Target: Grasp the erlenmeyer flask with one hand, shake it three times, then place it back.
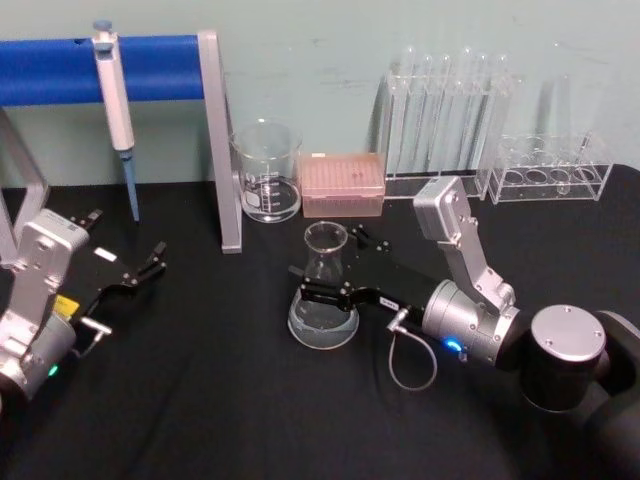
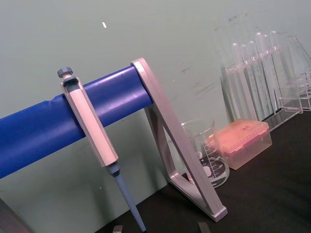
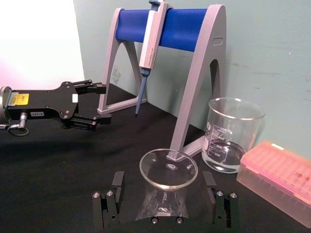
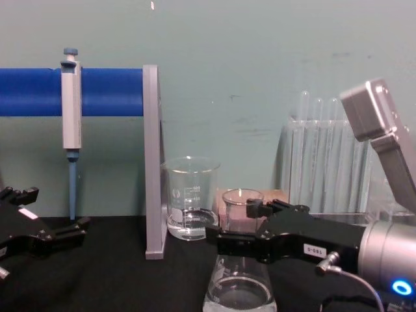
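Note:
The erlenmeyer flask [image 1: 323,305] stands upright on the black table, a little clear liquid in its wide base. My right gripper [image 1: 318,283] reaches in from the right at neck height. It is open, one finger on each side of the neck. In the right wrist view the flask [image 3: 167,191] sits between the two fingers [image 3: 112,196], with a small gap on either side. From the chest view the flask [image 4: 240,289] rests below the right gripper [image 4: 237,227]. My left gripper [image 1: 152,262] is parked open at the table's left, well away from the flask.
A glass beaker [image 1: 267,170] and a pink tip box [image 1: 343,185] stand just behind the flask. A pipette [image 1: 115,100] hangs on the blue-barred stand [image 1: 218,140] at back left. Test tube racks [image 1: 445,120] line the back right. A cable loop [image 1: 412,365] hangs off the right wrist.

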